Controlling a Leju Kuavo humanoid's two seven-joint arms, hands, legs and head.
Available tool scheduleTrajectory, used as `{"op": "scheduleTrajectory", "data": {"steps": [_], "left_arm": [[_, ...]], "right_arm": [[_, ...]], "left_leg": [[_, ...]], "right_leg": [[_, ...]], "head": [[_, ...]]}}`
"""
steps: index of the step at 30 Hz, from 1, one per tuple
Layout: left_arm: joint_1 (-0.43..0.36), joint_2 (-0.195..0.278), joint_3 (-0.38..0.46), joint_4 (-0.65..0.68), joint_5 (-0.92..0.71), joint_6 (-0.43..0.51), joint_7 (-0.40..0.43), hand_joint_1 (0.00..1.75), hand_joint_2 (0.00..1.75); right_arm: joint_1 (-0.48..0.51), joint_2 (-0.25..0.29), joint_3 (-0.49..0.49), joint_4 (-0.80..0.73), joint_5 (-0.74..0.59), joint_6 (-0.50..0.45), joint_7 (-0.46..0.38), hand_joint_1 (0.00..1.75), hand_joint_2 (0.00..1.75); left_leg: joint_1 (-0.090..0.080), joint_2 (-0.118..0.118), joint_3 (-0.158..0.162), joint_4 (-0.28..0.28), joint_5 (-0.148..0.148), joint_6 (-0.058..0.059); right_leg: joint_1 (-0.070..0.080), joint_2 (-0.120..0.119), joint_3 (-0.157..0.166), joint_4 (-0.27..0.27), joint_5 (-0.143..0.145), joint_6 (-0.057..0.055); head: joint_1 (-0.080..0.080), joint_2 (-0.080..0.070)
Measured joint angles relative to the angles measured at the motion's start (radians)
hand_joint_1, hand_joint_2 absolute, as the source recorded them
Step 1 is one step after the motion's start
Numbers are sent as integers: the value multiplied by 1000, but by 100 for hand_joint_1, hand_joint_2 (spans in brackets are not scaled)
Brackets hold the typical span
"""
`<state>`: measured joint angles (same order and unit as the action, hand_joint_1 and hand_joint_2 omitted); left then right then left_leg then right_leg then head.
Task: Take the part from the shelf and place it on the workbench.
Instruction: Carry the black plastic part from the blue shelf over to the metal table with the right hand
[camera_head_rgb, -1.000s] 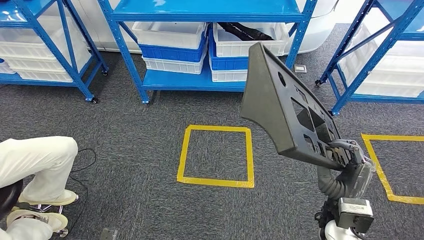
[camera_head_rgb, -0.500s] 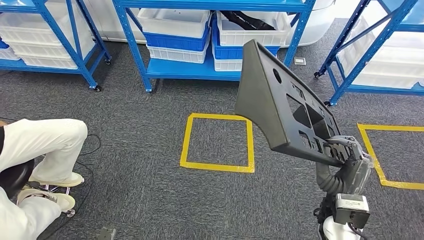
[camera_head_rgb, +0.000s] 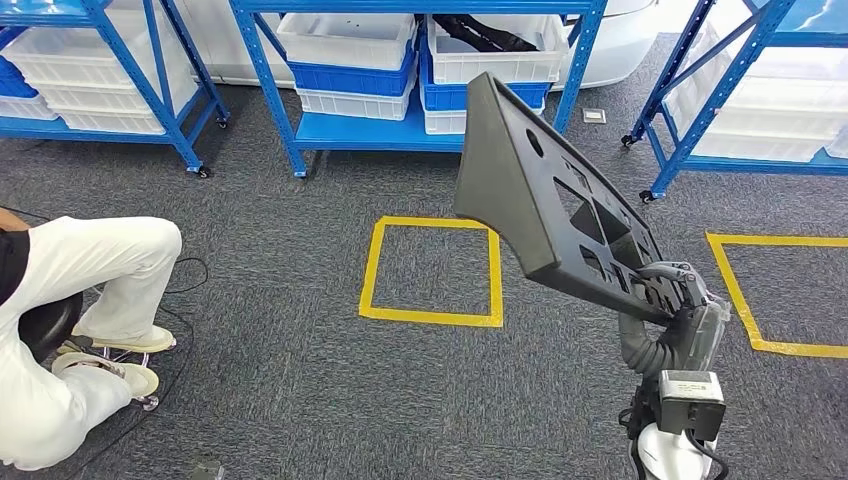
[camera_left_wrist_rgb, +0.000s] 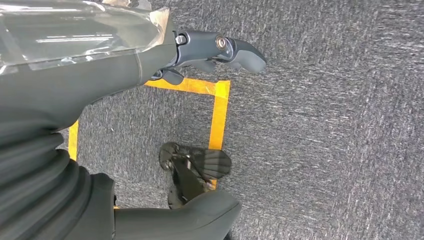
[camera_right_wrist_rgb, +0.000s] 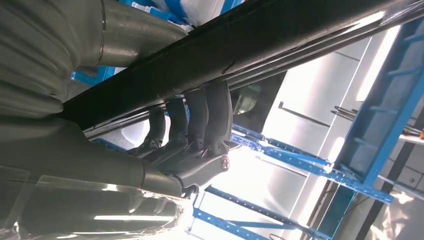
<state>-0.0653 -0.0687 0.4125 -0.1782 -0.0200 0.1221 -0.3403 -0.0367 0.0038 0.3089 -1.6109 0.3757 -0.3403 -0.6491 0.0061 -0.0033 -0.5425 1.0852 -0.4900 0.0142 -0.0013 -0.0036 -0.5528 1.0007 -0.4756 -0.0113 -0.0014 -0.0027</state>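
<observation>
The part (camera_head_rgb: 540, 190) is a large dark grey plastic panel with several cut-outs. It stands tilted up in the air in front of me, right of centre in the head view. My right hand (camera_head_rgb: 670, 292) grips its lower edge, fingers wrapped over the rim. In the right wrist view the dark fingers (camera_right_wrist_rgb: 200, 120) curl around the part's edge (camera_right_wrist_rgb: 280, 45). My left hand (camera_left_wrist_rgb: 215, 47) hangs over the grey carpet with its fingers apart and nothing in it.
Blue shelves (camera_head_rgb: 400, 135) with white and blue bins stand ahead, with more racks left (camera_head_rgb: 100, 70) and right (camera_head_rgb: 740, 100). A yellow tape square (camera_head_rgb: 432, 318) marks the carpet; another (camera_head_rgb: 745, 300) lies to the right. A seated person (camera_head_rgb: 90, 290) is at the left.
The whole picture has shifted, so the camera has moved: shelves sit higher and the seated person shows more. My right hand still holds the part the same way.
</observation>
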Motion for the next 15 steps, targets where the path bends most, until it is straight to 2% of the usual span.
{"op": "scheduleTrajectory", "data": {"steps": [1,2,4,5,6,8,9,10,11,12,14,15], "left_arm": [[0,-1,4,0,2,4,1,0,175],[0,-2,8,0,4,9,2,0,175],[1,-6,16,0,10,16,6,0,175],[1,-8,18,0,13,19,7,0,175],[1,-10,21,0,14,21,8,0,175],[1,-14,27,0,17,25,10,0,175],[1,-16,30,0,18,26,11,0,175],[2,-18,33,0,19,27,12,0,175],[2,-20,35,0,19,29,14,0,175],[3,-22,38,0,20,31,15,0,175],[3,-25,41,0,23,34,17,0,175],[4,-25,43,0,25,35,17,0,175]], "right_arm": [[-1,2,1,-1,-2,9,4,175,175],[-2,4,2,-1,-5,18,7,175,175],[-2,7,3,-4,-12,34,12,175,175],[-2,7,4,-6,-14,38,13,175,175],[-1,8,4,-8,-14,42,13,175,175],[0,8,5,-11,-15,46,13,175,175],[2,8,5,-11,-15,47,13,175,175],[5,8,6,-11,-15,48,14,175,175],[7,8,6,-11,-13,49,15,175,175],[9,8,6,-12,-12,50,16,175,175],[9,8,6,-15,-8,53,18,175,175],[10,8,7,-20,-5,55,21,175,175]], "left_leg": [[-3,-1,28,-46,-9,5],[-7,-1,41,-72,-18,9],[-9,8,41,-98,-12,15],[-7,14,38,-109,-5,20],[-4,21,33,-118,5,26],[-2,34,18,-122,21,33],[-2,41,10,-121,27,33],[-2,48,3,-121,32,30],[-1,57,-4,-119,36,27],[1,66,-10,-116,39,24],[4,84,-21,-101,39,15],[2,92,-26,-92,37,9]], "right_leg": [[0,1,-5,1,6,6],[-1,2,-9,1,12,12],[-1,4,-22,4,22,25],[0,4,-34,16,16,28],[0,4,-52,45,-2,28],[-5,4,-102,156,-63,25],[-9,4,-125,218,-91,27],[-14,4,-137,260,-106,32],[-18,3,-131,267,-107,42],[-23,-1,-105,234,-93,54],[-31,-36,-23,101,-55,77],[-31,-51,7,47,-42,78]], "head": [[0,0],[0,0],[-1,0],[-1,0],[1,0],[3,0],[4,0],[4,0],[5,0],[5,0],[6,0],[5,0]]}}
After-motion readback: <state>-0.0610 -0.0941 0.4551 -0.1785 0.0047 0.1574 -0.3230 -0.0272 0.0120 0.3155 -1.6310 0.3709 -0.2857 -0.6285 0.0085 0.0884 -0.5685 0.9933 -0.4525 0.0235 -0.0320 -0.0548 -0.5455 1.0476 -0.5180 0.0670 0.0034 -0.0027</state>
